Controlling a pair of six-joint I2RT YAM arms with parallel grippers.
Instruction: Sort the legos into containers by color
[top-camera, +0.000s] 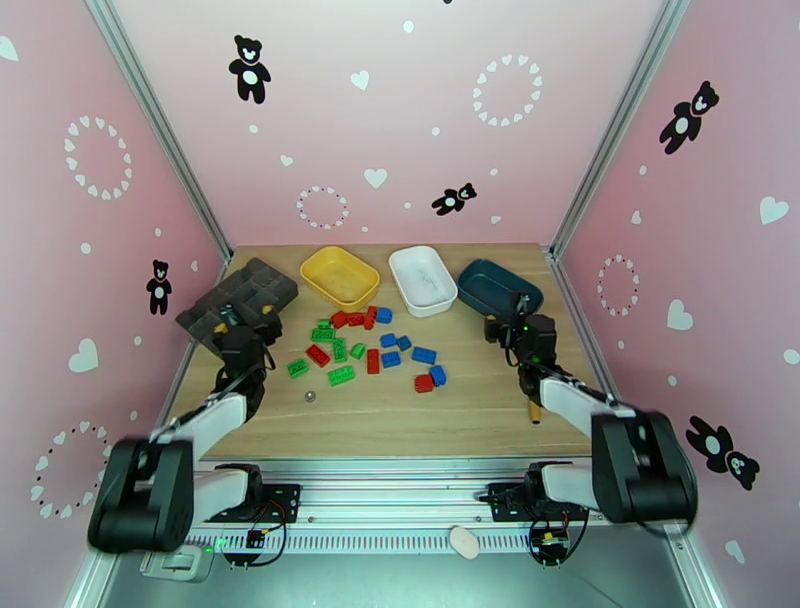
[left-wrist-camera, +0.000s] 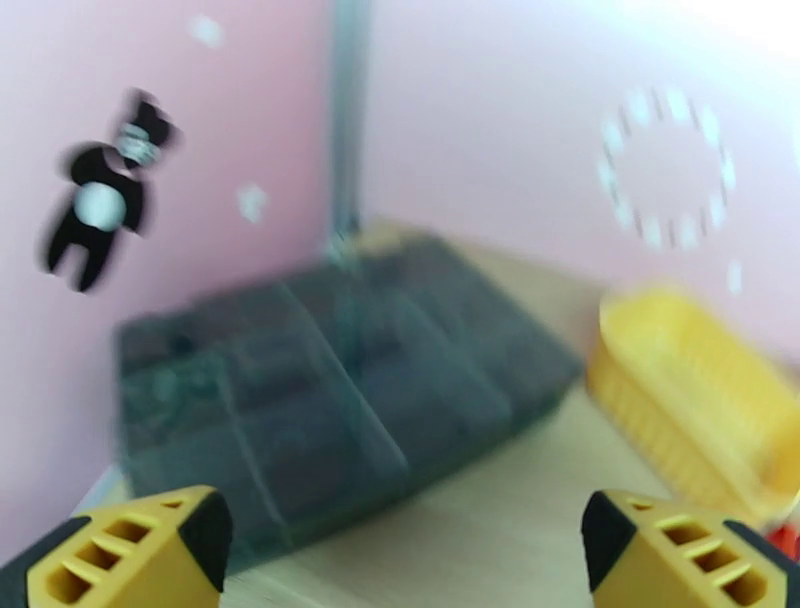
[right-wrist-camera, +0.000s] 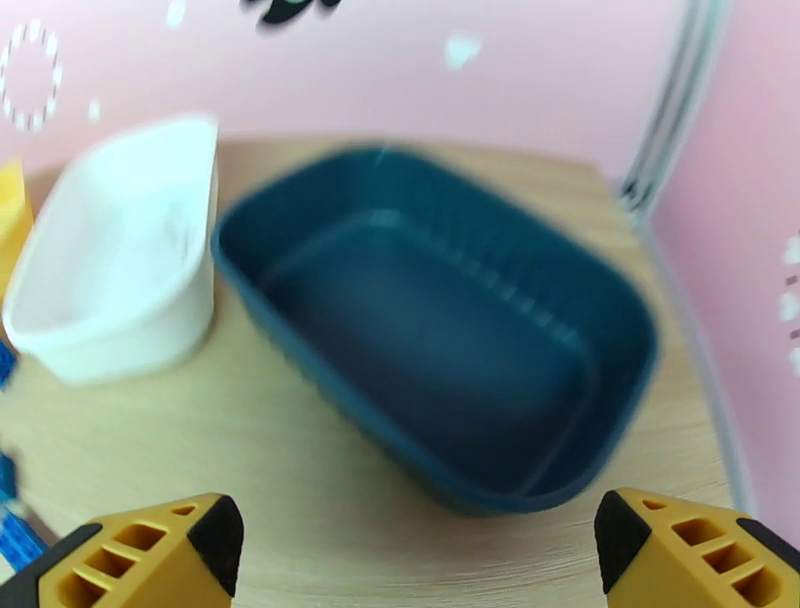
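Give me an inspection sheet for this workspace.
Surface: wooden table, light grain.
Job's things: red, green and blue legos loose mid-table; yellow tray, white tray, teal tray at the back, all empty.
Clutter: dark grey organizer back left; small metal ball near the legos.
Grippers: left gripper open, empty; right gripper open, empty.
Cables: thin wires at the arm bases.
Surroundings: pink walls with bear and heart stickers.

organizer tray (left-wrist-camera: 330, 400): blurred | yellow tray (left-wrist-camera: 672, 415): cut by right edge

Scattered legos (top-camera: 373, 360) before empty containers (top-camera: 422, 280)
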